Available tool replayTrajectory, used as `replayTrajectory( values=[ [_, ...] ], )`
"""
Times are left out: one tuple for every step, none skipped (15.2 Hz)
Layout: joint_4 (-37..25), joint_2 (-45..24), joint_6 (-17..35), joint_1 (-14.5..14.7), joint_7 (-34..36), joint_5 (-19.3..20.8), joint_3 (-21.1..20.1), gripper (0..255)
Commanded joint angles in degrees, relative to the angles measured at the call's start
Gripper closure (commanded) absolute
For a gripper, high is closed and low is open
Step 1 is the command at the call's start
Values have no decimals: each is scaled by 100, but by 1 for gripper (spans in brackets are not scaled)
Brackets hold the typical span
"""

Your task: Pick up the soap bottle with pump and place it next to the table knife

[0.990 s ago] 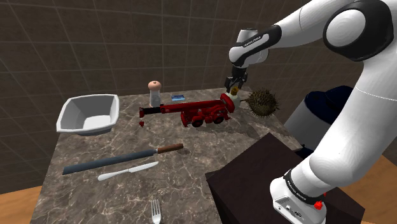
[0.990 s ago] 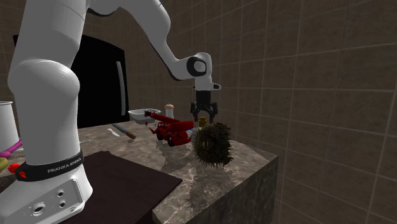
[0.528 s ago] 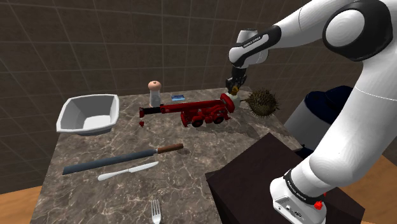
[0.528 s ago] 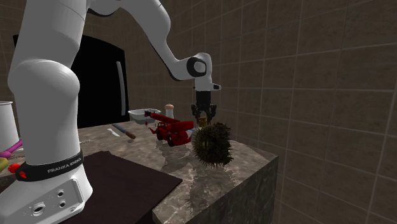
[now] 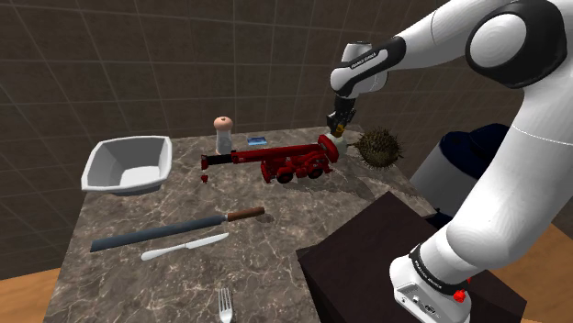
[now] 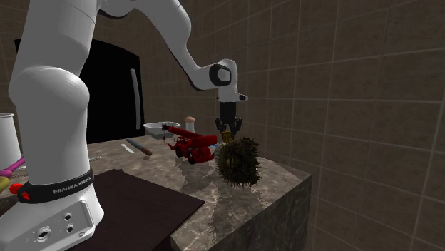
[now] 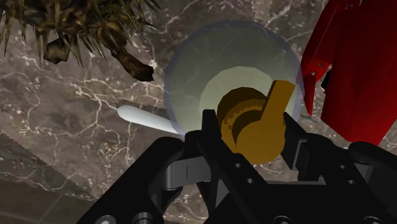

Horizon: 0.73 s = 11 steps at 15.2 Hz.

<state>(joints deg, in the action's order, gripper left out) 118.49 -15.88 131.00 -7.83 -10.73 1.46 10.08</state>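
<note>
The white arm (image 5: 441, 41) is stretched out high and bent down at the wrist (image 5: 363, 69). The black gripper (image 5: 338, 122) is pointed straight down. Its fingers (image 7: 213, 149) are closed tight on the pump of the soap bottle (image 7: 216, 70).

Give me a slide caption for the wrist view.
Black hand clasps the pump of the soap bottle, between spiky ball and red toy.

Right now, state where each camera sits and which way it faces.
Shoulder view: beside and behind the stand, looking down over the marble table; the white arm reaches up-left.
Second exterior view: low by the arm's base, facing along the table past the spiky ball; the arm stands at its left.
Wrist view: on the hand, looking down on the soap bottle; black jaws clasp its pump.
Shared: all show the spiky ball and red toy truck.
</note>
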Motion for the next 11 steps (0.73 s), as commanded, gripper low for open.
replayTrajectory(
  values=[
    [1, -2, -1, 0, 0, 0, 0, 255],
    [-16, 48, -67, 3, 2, 9, 4, 255],
    [-35, 97, -134, 6, 5, 17, 7, 255],
    [-56, 143, -202, 9, 7, 25, 9, 255],
    [-78, 190, -269, 12, 9, 33, 12, 255],
    [-101, 235, -337, 15, 11, 41, 15, 255],
    [-125, 280, -405, 18, 12, 48, 17, 255],
    [-151, 323, -474, 20, 14, 55, 19, 255],
    [-177, 366, -543, 23, 15, 62, 21, 255],
    [-205, 407, -612, 25, 17, 69, 23, 255],
    [-235, 448, -681, 28, 18, 75, 24, 255]
  ],
)
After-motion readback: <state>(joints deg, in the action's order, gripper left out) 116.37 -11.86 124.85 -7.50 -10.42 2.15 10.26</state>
